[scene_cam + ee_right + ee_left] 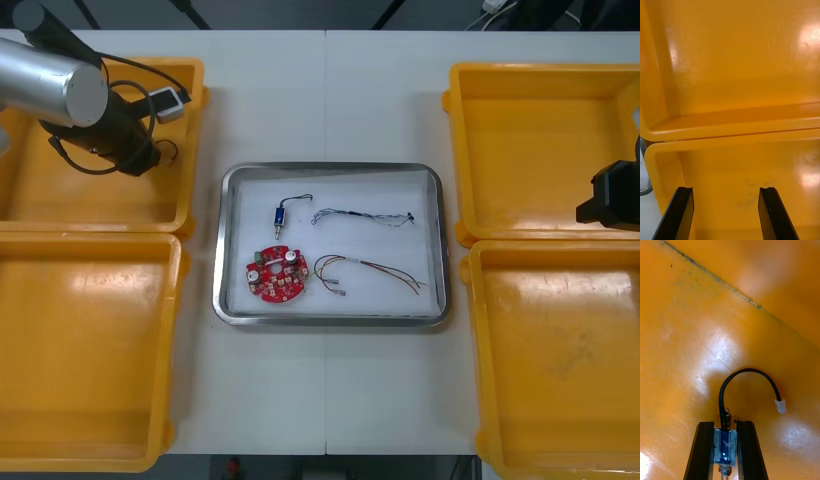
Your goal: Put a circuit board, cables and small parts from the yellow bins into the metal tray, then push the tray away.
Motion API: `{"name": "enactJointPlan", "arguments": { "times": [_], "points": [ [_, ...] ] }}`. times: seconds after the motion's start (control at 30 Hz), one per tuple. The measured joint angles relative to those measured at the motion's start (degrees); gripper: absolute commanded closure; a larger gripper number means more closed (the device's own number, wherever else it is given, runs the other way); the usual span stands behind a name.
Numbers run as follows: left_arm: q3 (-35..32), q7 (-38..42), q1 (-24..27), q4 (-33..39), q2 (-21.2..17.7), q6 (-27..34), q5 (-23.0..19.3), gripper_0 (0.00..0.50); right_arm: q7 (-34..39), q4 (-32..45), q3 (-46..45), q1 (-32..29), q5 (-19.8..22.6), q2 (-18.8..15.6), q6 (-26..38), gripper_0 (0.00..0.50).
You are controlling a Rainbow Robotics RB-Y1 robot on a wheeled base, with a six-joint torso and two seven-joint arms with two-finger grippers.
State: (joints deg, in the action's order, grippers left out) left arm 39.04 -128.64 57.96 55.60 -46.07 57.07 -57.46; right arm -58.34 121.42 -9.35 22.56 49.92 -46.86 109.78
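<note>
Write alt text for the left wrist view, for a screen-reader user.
The left gripper is shut on a small metal part with a blue body, clamped between its black fingers. A black cable arcs from the part to a white connector, over the floor of a yellow bin.

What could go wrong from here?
The left gripper is shut on a small metal part in the far left bin; its black cable and white plug hang loose and could snag the bin wall. The metal tray holds cables and a circuit board; the release could tangle them. The right gripper hovers open over the right bins.
</note>
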Motion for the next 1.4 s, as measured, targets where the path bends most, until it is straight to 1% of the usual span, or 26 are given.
{"name": "enactJointPlan", "arguments": {
  "times": [0.07,0.17,0.37,0.57,0.63,0.7,0.73,0.8,0.97,1.03,1.2,1.4],
  "points": [
    [0.27,0.0,0.15,0.19,-0.34,0.35,-0.92,0.5,0.0,0.0,-0.5,-0.84,0.12,0.0,0.0,0.0],
    [0.45,0.0,0.17,1.82,-1.17,2.59,-1.42,0.5,0.0,0.0,-1.42,-2.32,0.67,0.0,0.0,0.0],
    [-0.35,0.0,0.17,8.5,-5.14,8.99,-2.11,0.5,0.01,0.02,-3.04,-5.3,1.69,0.0,0.0,0.0],
    [-6.56,0.02,0.16,15.49,-8.92,18.45,-2.09,0.5,0.05,0.04,-3.16,-6.47,2.27,0.0,0.01,0.0],
    [-8.94,0.13,0.16,18.87,-9.74,22.41,-1.12,0.5,0.07,0.05,-3.16,-6.66,2.35,0.0,0.01,0.0],
    [-10.78,1.18,0.16,22.75,-10.26,25.98,0.71,0.5,0.12,0.06,-3.16,-6.85,2.36,0.0,0.01,0.0],
    [-11.55,2.55,0.16,24.44,-10.43,27.46,1.41,0.5,0.15,0.06,-3.17,-6.96,2.36,0.0,0.01,0.0],
    [-12.78,7.77,0.16,27.14,-10.63,29.81,2.16,0.5,0.25,0.06,-3.22,-7.2,2.36,0.0,0.01,0.0],
    [-16.29,26.63,0.17,29.49,-10.66,35.17,2.13,0.5,0.26,0.08,-4.06,-8.18,2.52,0.0,0.02,0.0],
    [-18.25,31.35,0.16,30.32,-10.66,37.71,1.9,0.5,0.26,0.11,-4.27,-8.48,2.66,0.0,0.02,0.0],
    [-21.66,32.14,0.16,33.24,-10.66,42.86,1.17,0.5,0.26,0.13,-4.29,-8.67,2.7,0.0,0.02,0.0],
    [-22.0,33.28,0.16,35.74,-10.58,46.26,-0.71,0.5,0.26,0.13,-4.29,-8.74,3.04,0.0,0.02,0.0]
  ]
}}
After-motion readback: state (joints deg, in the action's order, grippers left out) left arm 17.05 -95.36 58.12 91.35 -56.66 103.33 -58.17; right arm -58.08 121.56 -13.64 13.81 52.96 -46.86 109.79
